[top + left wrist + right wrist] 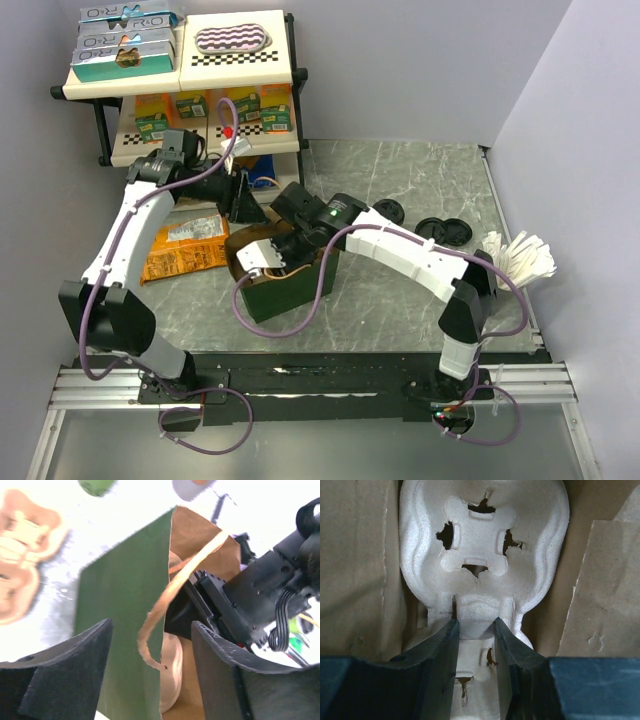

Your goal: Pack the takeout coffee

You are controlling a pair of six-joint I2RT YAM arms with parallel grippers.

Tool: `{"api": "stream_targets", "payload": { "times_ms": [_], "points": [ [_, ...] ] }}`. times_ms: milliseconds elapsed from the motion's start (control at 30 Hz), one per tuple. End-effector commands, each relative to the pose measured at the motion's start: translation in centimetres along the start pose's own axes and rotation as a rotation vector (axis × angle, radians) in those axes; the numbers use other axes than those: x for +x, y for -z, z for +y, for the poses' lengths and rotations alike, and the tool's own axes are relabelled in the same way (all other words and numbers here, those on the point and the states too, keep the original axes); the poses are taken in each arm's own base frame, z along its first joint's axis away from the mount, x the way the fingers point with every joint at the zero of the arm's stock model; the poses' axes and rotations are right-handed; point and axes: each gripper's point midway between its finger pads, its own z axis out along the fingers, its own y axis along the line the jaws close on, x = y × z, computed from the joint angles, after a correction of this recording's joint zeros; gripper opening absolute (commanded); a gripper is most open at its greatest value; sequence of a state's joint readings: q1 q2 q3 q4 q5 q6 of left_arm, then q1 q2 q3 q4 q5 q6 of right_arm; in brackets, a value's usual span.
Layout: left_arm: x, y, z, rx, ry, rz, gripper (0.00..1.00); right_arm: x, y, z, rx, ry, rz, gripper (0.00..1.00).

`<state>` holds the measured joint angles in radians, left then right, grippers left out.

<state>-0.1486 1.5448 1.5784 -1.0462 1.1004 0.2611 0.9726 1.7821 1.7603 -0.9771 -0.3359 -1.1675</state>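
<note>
Takeout coffee, a small green paper cup (95, 485), shows only as a blurred sliver outside the bag. My right gripper (475, 622) is clamped on the middle ridge of the pale moulded-pulp cup carrier (480, 540). The carrier is inside the dark green paper bag (125, 605), mid-bench towards the near edge. My left gripper (150, 630) gapes wide at the bag's mouth, and the twisted paper handle (170, 590) shows between its fingers.

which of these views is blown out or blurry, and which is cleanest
Left wrist: the table is blown out to white, and everything beyond the green bag is smeared. Right wrist: softly lit inside the bag, but the pulp carrier is sharp. Top external: even light, in focus.
</note>
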Motion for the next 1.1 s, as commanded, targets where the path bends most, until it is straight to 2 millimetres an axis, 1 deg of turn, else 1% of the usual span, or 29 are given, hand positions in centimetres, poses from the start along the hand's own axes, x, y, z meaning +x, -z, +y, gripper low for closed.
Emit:
{"api": "stream_targets", "payload": {
  "times_ms": [0,33,100,133,200,233,267,433,467,600,667,700,733,767,800,833,867,900,933,967,1067],
  "points": [
    [-2.9,1.1,-0.2,-0.107,-0.124,-0.089,0.71,-1.1,0.2,-1.9,0.051,-0.012,-0.061,0.00],
    [-3.8,1.4,0.0,-0.136,-0.161,-0.116,0.72,-1.0,-0.1,-1.9,0.042,-0.020,-0.061,0.00],
    [-4.8,2.0,-0.5,-0.164,-0.192,-0.149,0.73,-0.8,-0.2,-1.9,0.034,-0.027,-0.066,0.00],
    [-5.2,2.2,-0.5,-0.183,-0.203,-0.158,0.74,-0.7,-0.4,-1.8,0.029,-0.027,-0.068,0.00],
    [-5.7,2.8,-0.7,-0.222,-0.227,-0.168,0.75,-0.4,-0.5,-1.9,0.027,-0.028,-0.071,0.00],
    [-5.3,3.1,-0.8,-0.233,-0.215,-0.156,0.76,-0.2,-0.4,-2.1,0.032,-0.032,-0.072,0.00],
    [-5.5,3.5,-0.8,-0.262,-0.233,-0.153,0.76,-0.2,-0.4,-2.3,0.038,-0.034,-0.077,0.00],
    [-3.9,5.0,-1.0,-0.330,-0.213,-0.131,0.77,0.1,-0.9,-2.2,0.018,-0.071,-0.104,0.00],
    [-3.2,5.2,-1.3,-0.335,-0.200,-0.123,0.78,0.1,-1.1,-2.2,0.012,-0.080,-0.108,0.00],
    [-1.2,5.2,-0.9,-0.341,-0.153,-0.061,0.79,-0.1,-1.3,-2.5,0.006,-0.094,-0.128,0.00],
    [-1.1,5.3,-0.9,-0.341,-0.152,-0.051,0.78,-0.2,-1.3,-2.8,0.014,-0.108,-0.131,0.00],
    [-1.2,5.7,-1.0,-0.343,-0.147,-0.058,0.77,-0.1,-1.5,-2.9,0.012,-0.116,-0.130,0.00],
    [-1.6,6.3,-1.6,-0.343,-0.174,-0.075,0.77,-0.2,-1.4,-2.9,0.012,-0.120,-0.138,0.00],
    [-1.8,7.1,-1.4,-0.359,-0.175,-0.097,0.77,-0.2,-1.2,-3.1,0.019,-0.133,-0.141,0.00],
    [-1.8,7.4,-2.1,-0.335,-0.186,-0.112,0.76,0.0,-1.2,-3.1,0.017,-0.142,-0.142,0.00],
    [-1.3,8.0,-2.6,-0.338,-0.226,-0.118,0.76,-0.2,-1.1,-3.3,0.026,-0.154,-0.148,0.00],
    [-0.9,8.9,-2.2,-0.364,-0.226,-0.132,0.74,-0.1,-1.0,-3.4,0.032,-0.164,-0.152,0.00],
    [-0.6,9.2,-2.3,-0.365,-0.251,-0.144,0.74,0.0,-0.9,-3.4,0.037,-0.172,-0.153,0.00],
    [0.4,9.5,-2.6,-0.376,-0.257,-0.154,0.74,0.1,-0.9,-3.3,0.036,-0.182,-0.155,0.00],
    [0.7,10.1,-2.5,-0.395,-0.264,-0.171,0.72,0.0,-0.8,-3.2,0.038,-0.181,-0.156,0.00],
    [2.3,10.0,-3.8,-0.372,-0.347,-0.153,0.68,0.1,-0.8,-2.9,0.030,-0.206,-0.153,0.00]
  ]
}}
